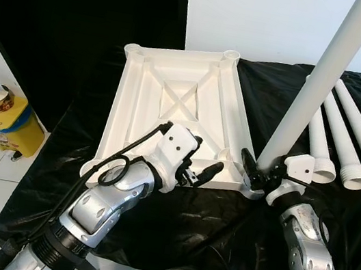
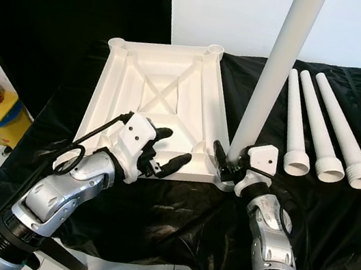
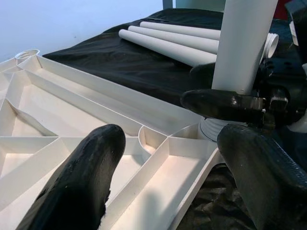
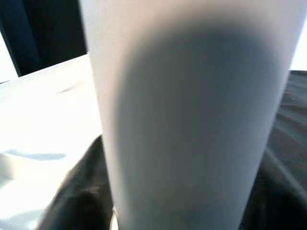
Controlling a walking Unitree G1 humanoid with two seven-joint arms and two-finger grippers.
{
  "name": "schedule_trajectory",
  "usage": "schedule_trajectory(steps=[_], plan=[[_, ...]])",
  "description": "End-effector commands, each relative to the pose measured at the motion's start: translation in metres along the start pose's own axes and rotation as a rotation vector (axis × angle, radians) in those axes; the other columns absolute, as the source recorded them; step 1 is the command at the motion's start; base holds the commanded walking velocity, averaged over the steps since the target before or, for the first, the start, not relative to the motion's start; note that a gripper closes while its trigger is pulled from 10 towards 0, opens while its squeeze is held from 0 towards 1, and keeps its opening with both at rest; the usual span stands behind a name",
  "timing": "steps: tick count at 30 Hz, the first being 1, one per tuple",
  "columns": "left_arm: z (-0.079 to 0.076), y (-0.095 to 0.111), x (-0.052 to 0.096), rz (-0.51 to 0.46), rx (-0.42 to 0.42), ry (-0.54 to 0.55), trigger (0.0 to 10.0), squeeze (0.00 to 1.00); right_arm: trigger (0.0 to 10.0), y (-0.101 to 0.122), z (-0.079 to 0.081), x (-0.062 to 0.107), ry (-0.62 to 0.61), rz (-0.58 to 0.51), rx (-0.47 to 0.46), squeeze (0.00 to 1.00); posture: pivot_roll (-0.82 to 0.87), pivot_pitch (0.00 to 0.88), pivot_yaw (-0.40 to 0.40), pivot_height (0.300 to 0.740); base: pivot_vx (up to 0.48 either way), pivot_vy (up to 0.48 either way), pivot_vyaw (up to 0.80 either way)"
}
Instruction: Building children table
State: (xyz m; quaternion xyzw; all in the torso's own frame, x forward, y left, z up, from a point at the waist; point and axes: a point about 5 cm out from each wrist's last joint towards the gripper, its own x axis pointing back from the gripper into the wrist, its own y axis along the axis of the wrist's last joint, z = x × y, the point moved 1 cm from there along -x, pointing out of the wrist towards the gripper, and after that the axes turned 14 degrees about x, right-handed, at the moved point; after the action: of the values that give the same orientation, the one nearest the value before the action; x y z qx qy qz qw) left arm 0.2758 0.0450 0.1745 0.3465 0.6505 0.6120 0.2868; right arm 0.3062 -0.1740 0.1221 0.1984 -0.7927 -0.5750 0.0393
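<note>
A white table top [image 1: 118, 118] lies upside down on a black cloth [image 1: 222, 218], its ribbed underside facing up. One white leg [image 1: 314, 81] stands upright in the socket at the near right corner. My right gripper [image 1: 261, 173] is shut on the base of that leg [image 4: 192, 120], just above the socket. My left gripper [image 1: 206, 156] hovers open over the near edge of the table top, a little left of that corner, with nothing between its fingers [image 3: 81, 182]. In the left wrist view the leg [image 3: 242, 43] rises behind a right-gripper finger [image 3: 220, 103].
Three loose white legs [image 1: 352, 143] lie side by side on the cloth at the right. A yellow bin [image 1: 2, 122] with a paper cup on it stands on the tiled floor at the left. A black door [image 1: 84, 8] is behind.
</note>
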Motion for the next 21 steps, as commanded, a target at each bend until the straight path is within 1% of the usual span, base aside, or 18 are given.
schedule_trajectory(steps=[1,6,7,8,14,15,16,17,18,20,21], plan=[[-0.006,-0.005,-0.001,0.05,-0.002,-0.108,10.0,0.0,0.0,-0.006,0.006,0.003,0.029,0.019,-0.014,0.0,-0.03,0.016,0.046,0.74,0.0,0.0,0.0],[-0.007,-0.005,-0.001,0.052,-0.002,-0.111,10.0,0.0,0.0,-0.009,0.008,0.005,0.033,0.027,-0.02,0.0,-0.03,0.021,0.049,0.74,0.0,0.0,0.0],[-0.007,-0.005,-0.001,0.052,-0.002,-0.112,10.0,0.0,8.2,-0.01,0.008,0.006,0.032,0.033,-0.021,0.0,-0.03,0.026,0.051,0.74,0.0,0.0,0.0],[-0.007,-0.005,-0.001,0.053,-0.001,-0.114,10.0,0.0,10.0,-0.011,0.008,0.007,0.027,0.041,-0.023,0.0,-0.03,0.026,0.051,0.74,0.0,0.0,0.0],[-0.008,-0.006,-0.001,0.056,0.001,-0.114,10.0,0.0,10.0,-0.013,0.007,0.009,0.0,0.059,-0.031,0.0,-0.03,0.029,0.05,0.74,0.0,0.0,0.0],[-0.008,-0.006,-0.001,0.056,0.001,-0.114,10.0,0.0,10.0,-0.013,0.007,0.009,-0.018,0.07,-0.025,0.0,-0.03,0.03,0.049,0.74,0.0,0.0,0.0],[-0.008,-0.006,0.0,0.057,0.003,-0.112,10.0,0.0,10.0,-0.016,0.007,0.009,-0.066,0.107,-0.012,0.0,-0.03,0.031,0.047,0.74,0.0,0.0,0.0],[-0.008,-0.006,0.0,0.057,0.003,-0.112,10.0,0.0,10.0,-0.016,0.007,0.009,-0.077,0.116,-0.009,0.0,-0.03,0.031,0.047,0.74,0.0,0.0,0.0],[-0.008,-0.006,0.0,0.057,0.003,-0.112,10.0,0.0,10.0,-0.016,0.007,0.009,-0.077,0.116,-0.009,0.0,-0.03,0.031,0.047,0.74,0.0,0.0,0.0],[-0.008,-0.007,0.0,0.056,0.005,-0.11,10.0,0.0,10.0,-0.018,0.009,0.009,-0.137,0.144,-0.029,0.0,-0.03,0.032,0.045,0.74,0.0,0.0,0.0],[-0.008,-0.007,0.0,0.056,0.005,-0.11,10.0,0.0,10.0,-0.018,0.009,0.009,-0.137,0.144,-0.029,0.0,-0.03,0.032,0.045,0.74,0.0,0.0,0.0]])
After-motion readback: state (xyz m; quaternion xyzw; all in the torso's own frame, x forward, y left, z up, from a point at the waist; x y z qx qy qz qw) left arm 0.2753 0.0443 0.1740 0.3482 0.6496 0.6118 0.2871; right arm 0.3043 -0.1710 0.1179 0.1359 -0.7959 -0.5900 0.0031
